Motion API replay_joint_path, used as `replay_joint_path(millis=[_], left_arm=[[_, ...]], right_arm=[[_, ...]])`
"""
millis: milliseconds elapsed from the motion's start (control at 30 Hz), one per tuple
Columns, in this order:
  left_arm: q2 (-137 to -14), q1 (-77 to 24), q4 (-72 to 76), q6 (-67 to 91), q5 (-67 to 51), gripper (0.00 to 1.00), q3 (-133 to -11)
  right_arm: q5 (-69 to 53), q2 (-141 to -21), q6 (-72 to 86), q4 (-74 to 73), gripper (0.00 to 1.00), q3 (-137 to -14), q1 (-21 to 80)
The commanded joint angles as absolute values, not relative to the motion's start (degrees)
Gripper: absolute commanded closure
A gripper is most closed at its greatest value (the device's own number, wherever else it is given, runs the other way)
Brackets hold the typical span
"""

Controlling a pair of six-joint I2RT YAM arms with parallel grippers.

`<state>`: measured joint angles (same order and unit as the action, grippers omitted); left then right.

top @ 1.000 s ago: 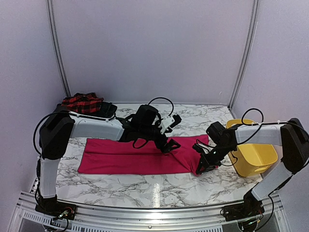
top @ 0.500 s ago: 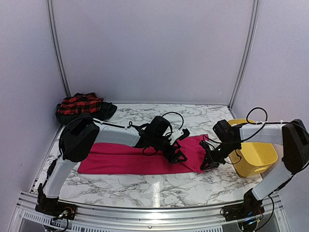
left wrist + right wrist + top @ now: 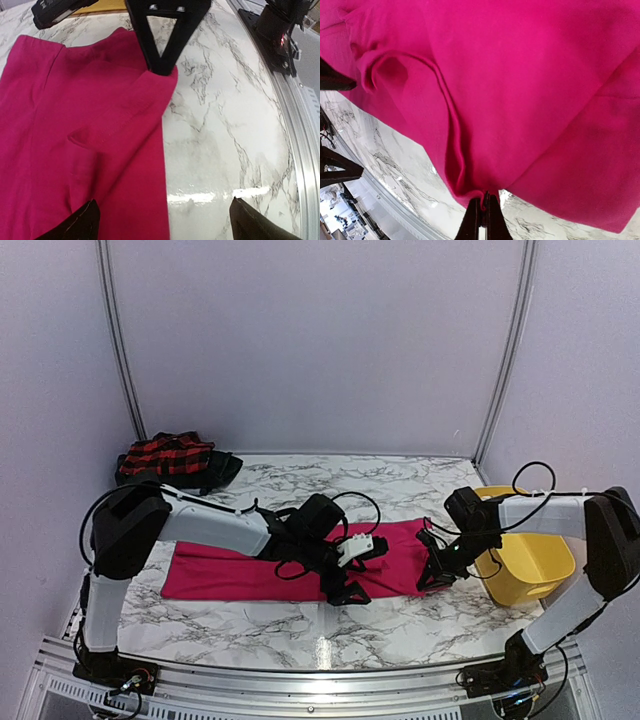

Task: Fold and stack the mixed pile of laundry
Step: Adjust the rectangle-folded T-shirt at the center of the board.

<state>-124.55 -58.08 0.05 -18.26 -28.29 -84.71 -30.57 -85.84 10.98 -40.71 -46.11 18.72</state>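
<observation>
Right and left wrist views both show it — right gripper [image 3: 481,201] pinching pink garment [image 3: 520,75].

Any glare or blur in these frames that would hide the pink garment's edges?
Top external: glare streak on the table near the front, off the magenta garment. Left wrist: bright band on bare marble; hem sharp. Right wrist: evenly lit, folds legible.

Bright, even overhead light in all views, only soft shadows on the bench [image 3: 250,625]. White glare streak on its glossy top near the front edge, seen in the top and left wrist views. Pink garment [image 3: 520,75] is sharp, colour saturated; left wrist view curves straight lines at its right edge.
</observation>
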Motion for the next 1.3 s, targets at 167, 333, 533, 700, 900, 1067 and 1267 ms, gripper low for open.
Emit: replay_joint_path(millis=[167,333,533,700,900,1067,1267], left_arm=[[-112.9,-60.7,2.6,-30.3,-15.0,0.11,-73.3],[-115.9,-58.9,9.5,-20.4,-10.8,0.17,-77.1],[-126.4,-58.3,4.1,-13.9,-14.4,0.45,-92.3],[-132.4,-58.3,1.8,-13.1,-16.5,0.52,-97.7],[-136.9,-58.3,0.1,-12.4,-18.0,0.63,-102.4],[-133.7,-58.4,-1.5,-14.5,-19.2,1.00,-100.4],[-123.7,-58.7,5.6,-14.9,-21.1,1.00,-87.2]], right_arm=[[-32.6,-85.1,11.0,-39.9,1.00,-44.7,18.3],[-32.9,-85.5,10.8,-39.7,1.00,-44.2,18.4],[-32.8,-85.5,11.4,-39.4,1.00,-44.2,18.4],[-32.6,-85.3,11.7,-39.4,1.00,-44.4,18.3],[-32.5,-85.6,11.8,-39.6,1.00,-44.9,18.3],[-31.9,-85.3,11.6,-40.2,1.00,-45.2,18.4],[-31.6,-84.3,11.9,-40.5,1.00,-44.9,18.4]])
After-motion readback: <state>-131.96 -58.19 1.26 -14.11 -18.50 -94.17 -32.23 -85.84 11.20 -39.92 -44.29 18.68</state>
